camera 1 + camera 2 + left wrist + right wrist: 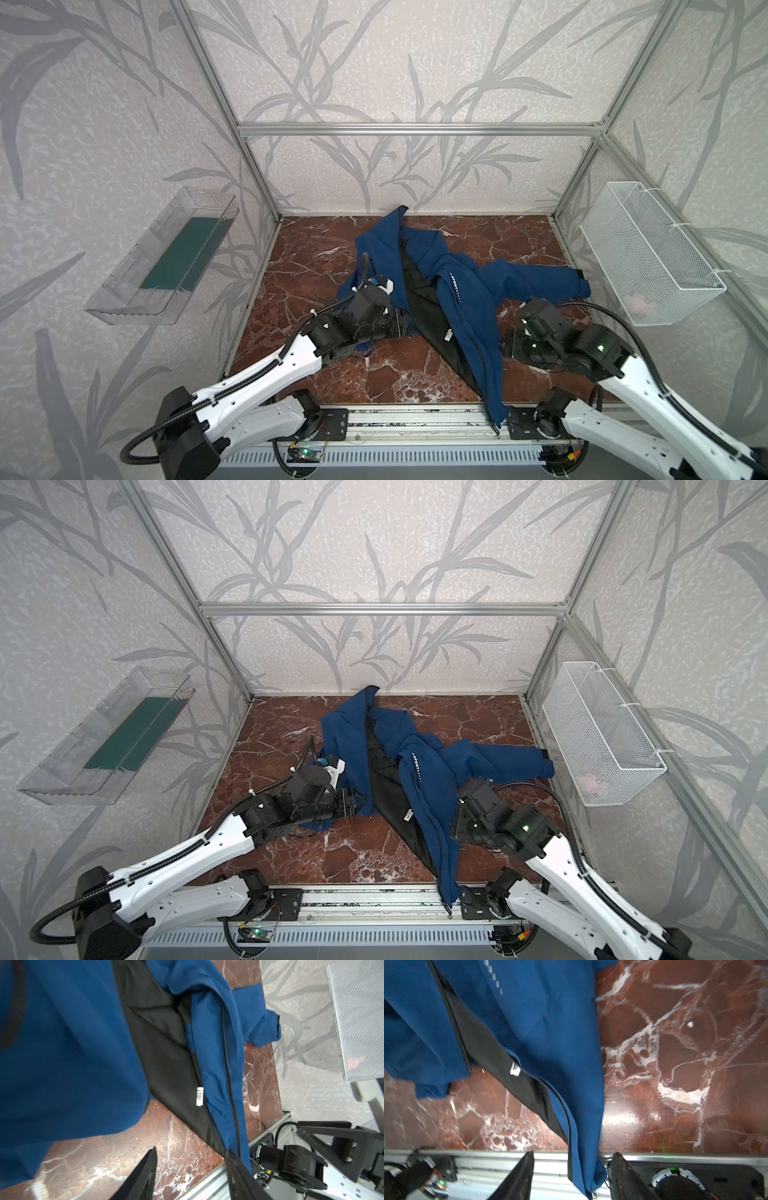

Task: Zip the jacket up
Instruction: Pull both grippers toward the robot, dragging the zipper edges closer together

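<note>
Navy jacket (453, 291) hem overhangs table edge (415, 405).

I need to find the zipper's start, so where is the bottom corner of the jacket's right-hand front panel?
In both top views, the panel's bottom corner hangs over the table's front edge onto the aluminium rail, right of centre beside the right arm's base.

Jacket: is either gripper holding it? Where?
Neither. The left gripper and right gripper are open; the jacket hem lies beyond the right jaws, unpinched.

White lettering "SPORT" (455, 283), readable on the front panel of the navy-blue fabric jacket (469, 303) in both top views. Small white sewn-in care label (200, 1096) on the black lining, print too small to read.
</note>
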Tool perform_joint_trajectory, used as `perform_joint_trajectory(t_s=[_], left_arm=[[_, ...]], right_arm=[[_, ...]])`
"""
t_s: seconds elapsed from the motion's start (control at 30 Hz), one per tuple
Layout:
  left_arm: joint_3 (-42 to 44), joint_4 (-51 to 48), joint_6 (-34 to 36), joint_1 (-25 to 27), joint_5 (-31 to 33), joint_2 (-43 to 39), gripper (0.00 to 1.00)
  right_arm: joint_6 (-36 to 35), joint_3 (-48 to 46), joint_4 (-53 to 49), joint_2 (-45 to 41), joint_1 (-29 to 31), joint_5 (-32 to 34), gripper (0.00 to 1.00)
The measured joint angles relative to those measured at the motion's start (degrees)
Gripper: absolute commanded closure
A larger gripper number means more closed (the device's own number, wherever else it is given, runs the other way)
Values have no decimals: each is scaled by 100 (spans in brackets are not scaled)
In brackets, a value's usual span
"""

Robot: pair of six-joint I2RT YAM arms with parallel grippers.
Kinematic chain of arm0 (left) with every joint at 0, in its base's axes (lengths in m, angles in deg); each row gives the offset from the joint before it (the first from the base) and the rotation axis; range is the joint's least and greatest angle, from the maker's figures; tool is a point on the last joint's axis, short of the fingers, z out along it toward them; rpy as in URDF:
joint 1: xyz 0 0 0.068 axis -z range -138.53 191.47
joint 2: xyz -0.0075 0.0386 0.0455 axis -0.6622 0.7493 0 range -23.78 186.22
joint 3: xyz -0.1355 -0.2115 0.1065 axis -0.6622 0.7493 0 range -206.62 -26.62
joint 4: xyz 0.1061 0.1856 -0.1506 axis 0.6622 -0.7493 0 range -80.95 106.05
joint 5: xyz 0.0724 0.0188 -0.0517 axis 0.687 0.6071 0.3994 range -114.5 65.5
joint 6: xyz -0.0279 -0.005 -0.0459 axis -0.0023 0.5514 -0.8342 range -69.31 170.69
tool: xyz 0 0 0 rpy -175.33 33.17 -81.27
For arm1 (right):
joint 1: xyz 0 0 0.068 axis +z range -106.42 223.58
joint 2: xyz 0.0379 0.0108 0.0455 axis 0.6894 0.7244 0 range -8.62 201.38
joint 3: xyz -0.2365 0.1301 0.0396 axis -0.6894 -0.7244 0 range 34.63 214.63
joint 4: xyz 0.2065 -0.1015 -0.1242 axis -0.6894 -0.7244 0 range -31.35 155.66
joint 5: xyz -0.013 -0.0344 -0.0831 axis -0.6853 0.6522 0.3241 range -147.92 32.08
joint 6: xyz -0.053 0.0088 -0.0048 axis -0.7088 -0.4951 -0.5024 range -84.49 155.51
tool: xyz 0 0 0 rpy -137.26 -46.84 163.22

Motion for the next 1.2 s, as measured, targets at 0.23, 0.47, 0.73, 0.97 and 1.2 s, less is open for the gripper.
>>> perform_joint_trajectory(t_s=[0.23,0.47,0.73,0.97,1.2], left_arm=[[103,496,-302,411,-50,389,48],[313,852,-542,538,-92,402,50],[315,1084,-627,649,-229,769,50],[313,1325,-678,708,-352,1187,51],[247,1464,-581,570,-385,1443,52]], right_arm=[[-184,-612,638,756,472,-579,55],[-94,-1394,1307,577,470,-649,66],[52,-1687,1530,468,470,-570,68],[50,-2310,2516,634,232,-772,89],[-568,-1731,3827,2653,-789,-1381,97]])
